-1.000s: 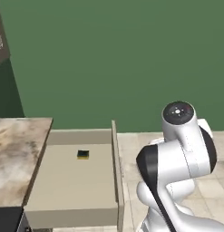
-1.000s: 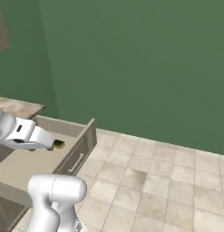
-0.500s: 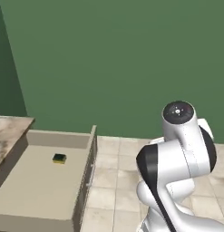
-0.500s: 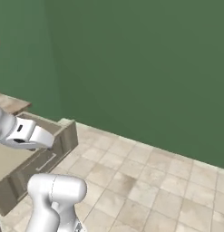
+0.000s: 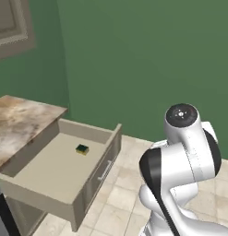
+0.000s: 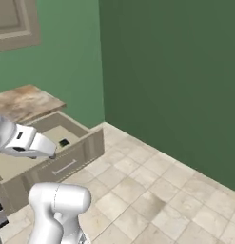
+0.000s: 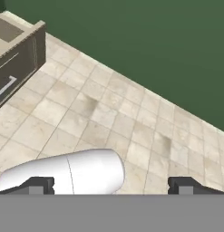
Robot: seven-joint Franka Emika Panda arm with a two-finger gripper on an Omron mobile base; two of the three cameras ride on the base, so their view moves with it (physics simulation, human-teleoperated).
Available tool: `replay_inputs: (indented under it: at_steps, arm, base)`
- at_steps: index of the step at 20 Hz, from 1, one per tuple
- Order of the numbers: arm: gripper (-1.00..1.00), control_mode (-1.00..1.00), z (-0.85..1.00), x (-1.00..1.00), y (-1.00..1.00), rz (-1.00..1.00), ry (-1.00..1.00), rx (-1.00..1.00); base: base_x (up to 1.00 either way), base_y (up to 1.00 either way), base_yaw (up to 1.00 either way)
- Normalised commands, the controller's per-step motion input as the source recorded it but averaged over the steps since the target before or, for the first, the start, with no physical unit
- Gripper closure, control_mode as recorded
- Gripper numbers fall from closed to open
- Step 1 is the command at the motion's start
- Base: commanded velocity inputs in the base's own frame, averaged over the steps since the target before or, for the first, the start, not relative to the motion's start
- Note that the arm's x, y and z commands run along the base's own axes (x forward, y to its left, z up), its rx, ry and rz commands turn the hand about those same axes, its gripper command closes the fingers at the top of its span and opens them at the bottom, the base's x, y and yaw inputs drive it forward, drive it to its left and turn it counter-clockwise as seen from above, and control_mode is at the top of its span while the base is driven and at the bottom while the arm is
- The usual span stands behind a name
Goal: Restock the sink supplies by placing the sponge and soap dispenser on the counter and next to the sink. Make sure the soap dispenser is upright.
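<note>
Left base view has the sponge [image 5: 82,149] deep in the open drawer [image 5: 64,184], so the empty, wide-apart claw [image 7: 112,186] might clip the drawer's wall reaching in.

An open drawer [image 5: 55,170] juts out from under the counter [image 5: 18,124], which ends at its far end beside a wall [image 5: 147,60]. The sponge [image 5: 82,149] lies alone on the drawer floor, toward the back and nearer the front panel than the counter. A handle [image 5: 105,169] runs along the outside of the drawer's front panel. The tiled floor [image 6: 161,190] spreads to the right of the drawer, reaching the wall behind. A framed panel [image 6: 16,24] hangs on the wall above the counter.
</note>
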Motion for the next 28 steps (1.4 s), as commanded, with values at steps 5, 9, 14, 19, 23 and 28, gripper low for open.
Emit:
replay_inputs:
  at_steps: [5,9,14,19,23,28]
  arm:
    - [-1.00,1.00,0.00,0.00,0.00,0.00,0.00,0.00]
    - [-1.00,1.00,0.00,0.00,0.00,0.00,0.00,0.00]
    - [-1.00,1.00,0.00,0.00,0.00,0.00,0.00,0.00]
    - [-1.00,1.00,0.00,0.00,0.00,0.00,0.00,0.00]
    - [-1.00,1.00,0.00,0.00,0.00,0.00,0.00,0.00]
    - [-1.00,1.00,0.00,0.00,0.00,0.00,0.00,0.00]
  base:
    - [0.57,-0.27,0.61]
    - [0.65,-0.74,0.51]
    - [0.60,-0.56,0.51]
    - [0.23,-0.38,0.51]
    - [0.10,-0.32,0.50]
    - [0.28,-0.29,0.46]
